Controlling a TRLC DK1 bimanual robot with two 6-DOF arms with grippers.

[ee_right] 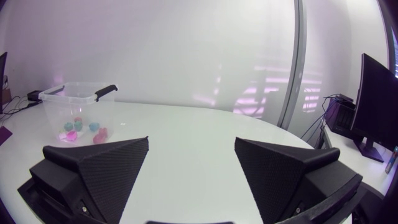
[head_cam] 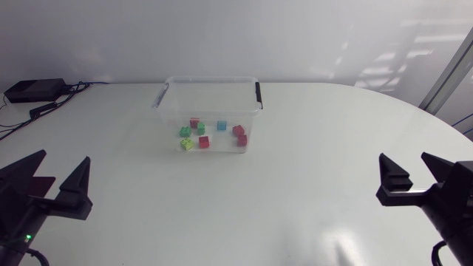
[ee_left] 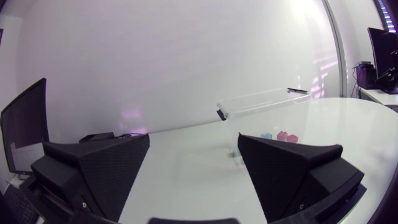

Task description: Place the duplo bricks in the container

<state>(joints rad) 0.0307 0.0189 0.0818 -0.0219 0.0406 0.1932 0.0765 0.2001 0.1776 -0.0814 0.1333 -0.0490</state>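
The clear plastic container (head_cam: 213, 96) stands upright toward 12 o'clock of the table's middle, with a clip handle on each short end. Small bricks lie scattered on its floor: a blue brick (head_cam: 222, 125) at the cluster's 1 o'clock, a red pair (head_cam: 238, 130) at 3, a red brick (head_cam: 204, 142) at 7, a lime brick (head_cam: 188, 145) at 8, a green brick (head_cam: 185, 131) at 9, a second green brick (head_cam: 200, 128) nearer the middle, and a far red brick (head_cam: 194, 123) at 10.
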